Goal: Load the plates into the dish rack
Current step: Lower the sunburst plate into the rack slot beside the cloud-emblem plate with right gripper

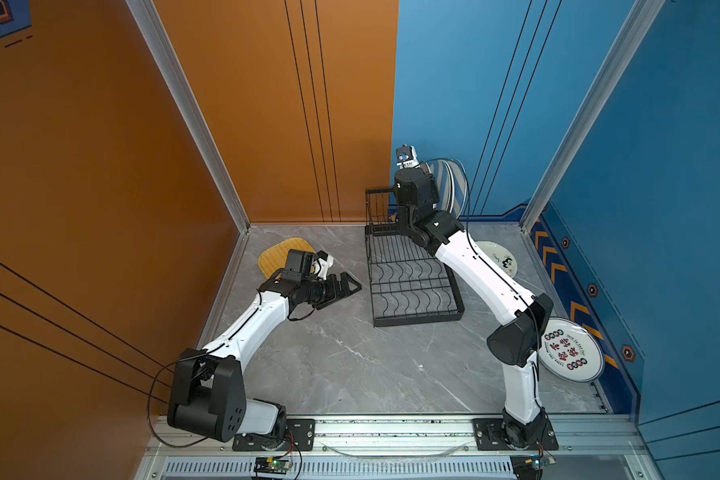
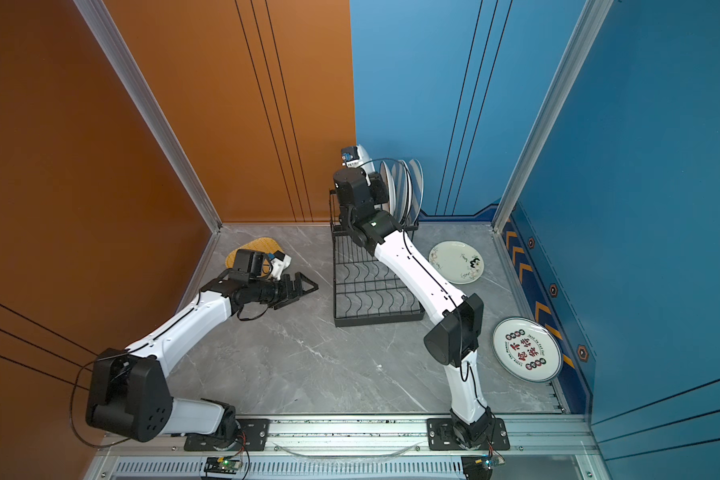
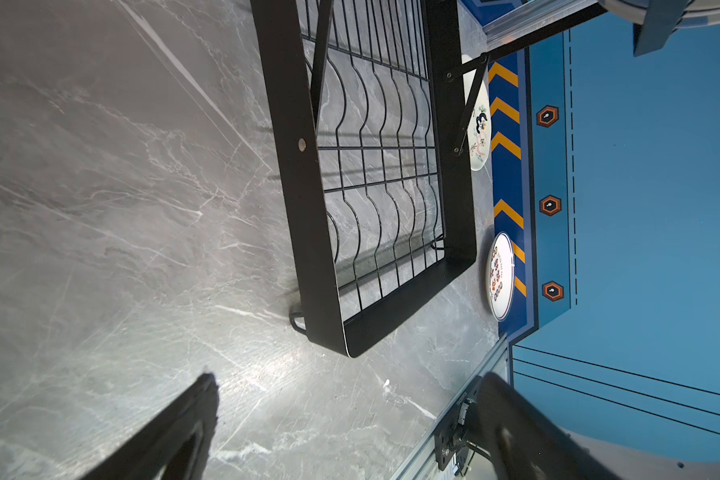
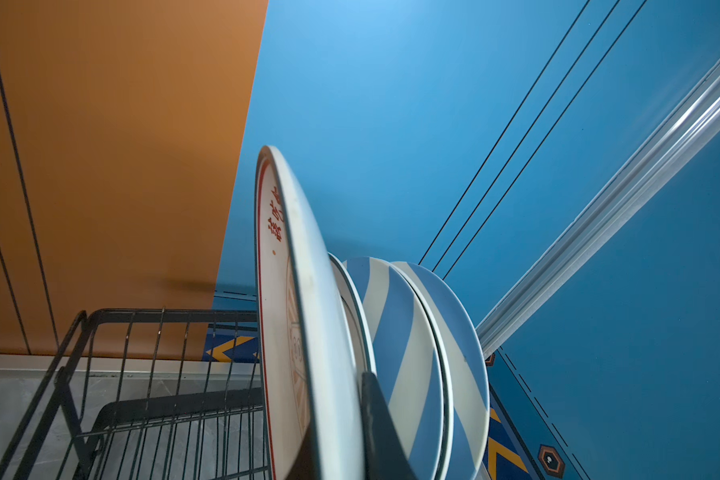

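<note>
Black wire dish rack (image 3: 302, 187), upper shelf holding round blue-striped plates (image 4: 395, 353) upright; right gripper (image 4: 350, 436) pinches a glossy white red-lettered plate (image 4: 283, 332); left gripper (image 3: 350, 415) spread wide, empty.

I count one black wire dish rack (image 1: 416, 319), one yellow woven squarish plate (image 1: 273, 251), two blue-and-cream striped round plates (image 4: 395, 332) and four white round plates (image 2: 524, 349): two flat on the worktop (image 1: 350, 365), two standing up.

Grey marble table (image 2: 308, 365): dish rack (image 2: 379, 320), yellow plate (image 2: 262, 242), two white plates (image 2: 454, 259) (image 2: 526, 350).
</note>
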